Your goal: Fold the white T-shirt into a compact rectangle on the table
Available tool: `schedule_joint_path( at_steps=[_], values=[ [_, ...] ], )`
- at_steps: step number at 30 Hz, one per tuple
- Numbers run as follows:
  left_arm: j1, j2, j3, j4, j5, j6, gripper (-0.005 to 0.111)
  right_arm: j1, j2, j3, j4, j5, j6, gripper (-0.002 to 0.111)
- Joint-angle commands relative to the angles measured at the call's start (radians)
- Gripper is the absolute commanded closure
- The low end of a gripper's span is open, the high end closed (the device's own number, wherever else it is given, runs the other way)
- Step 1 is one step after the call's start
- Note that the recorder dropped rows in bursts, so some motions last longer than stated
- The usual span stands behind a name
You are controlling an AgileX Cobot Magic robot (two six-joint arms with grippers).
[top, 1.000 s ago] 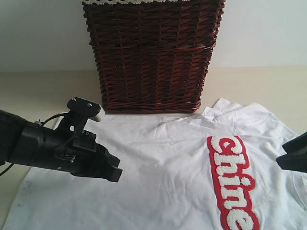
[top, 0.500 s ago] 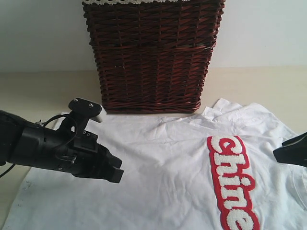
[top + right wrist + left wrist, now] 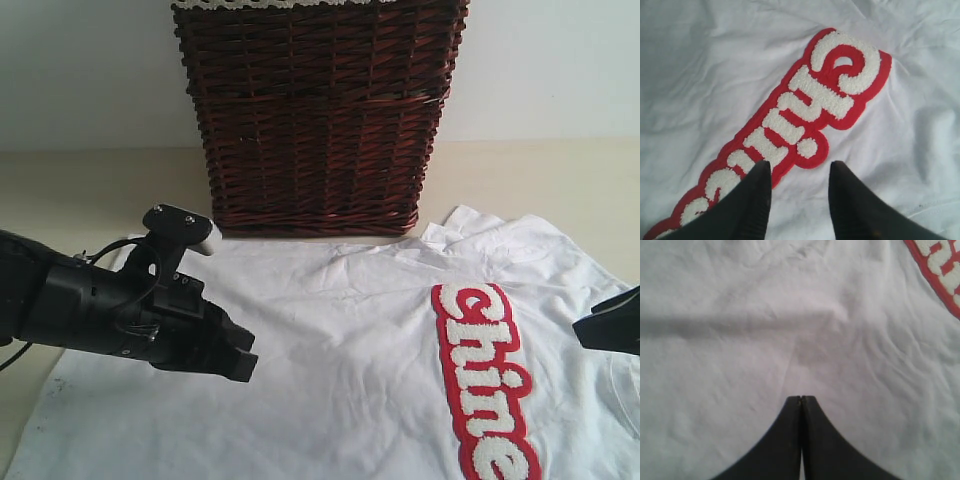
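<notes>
The white T-shirt [image 3: 360, 370] lies spread flat on the pale table [image 3: 90, 185], its red band with fuzzy white letters [image 3: 485, 375] running toward the near edge. My left gripper [image 3: 240, 360] hovers over the shirt's left half, its jaws shut with nothing between them; the left wrist view shows the closed tips [image 3: 801, 399] above plain wrinkled cloth [image 3: 730, 330]. My right gripper [image 3: 592, 332] enters at the right edge of the exterior view. In the right wrist view it [image 3: 800, 167] stands open above the shirt [image 3: 715, 65], beside the red band [image 3: 805, 120], holding nothing.
A dark brown wicker basket [image 3: 315, 115] stands upright on the table just behind the shirt's top edge, with a lace-trimmed liner [image 3: 280, 3] at its rim. Bare tabletop shows to the left and right of the basket.
The right gripper has shifted slightly at the right edge and its jaws narrowed a little. The left arm has barely moved. The shirt lies as before.
</notes>
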Motion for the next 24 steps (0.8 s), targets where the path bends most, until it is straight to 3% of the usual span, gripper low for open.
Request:
schedule_joint_path(
  at_steps=[1, 6, 9, 11, 13, 15, 24],
  values=[
    [-0.003, -0.002, 0.005, -0.009, 0.006, -0.007, 0.107, -0.001, -0.004, 0.006, -0.002, 0.008, 0.002, 0.071],
    [-0.003, -0.002, 0.005, -0.009, 0.006, -0.007, 0.107, -0.001, -0.004, 0.006, -0.002, -0.007, 0.002, 0.071],
    [-0.003, -0.002, 0.005, -0.009, 0.006, -0.007, 0.107, -0.001, -0.004, 0.006, 0.023, -0.111, 0.001, 0.071],
    [-0.003, -0.002, 0.005, -0.009, 0.006, -0.007, 0.107, -0.001, 0.002, 0.006, 0.117, -0.263, -0.068, 0.071],
    [-0.003, -0.002, 0.005, -0.009, 0.006, 0.004, 0.107, -0.001, 0.031, -0.007, 0.353, -0.378, -0.295, 0.071],
    [-0.003, -0.002, 0.005, -0.009, 0.006, 0.004, 0.107, -0.001, 0.07, -0.033, 0.583, -0.371, -0.547, 0.071],
    [-0.003, -0.002, 0.005, -0.009, 0.006, 0.0, 0.107, -0.001, 0.314, -0.219, 0.698, -0.175, -0.547, 0.071]
  ],
)
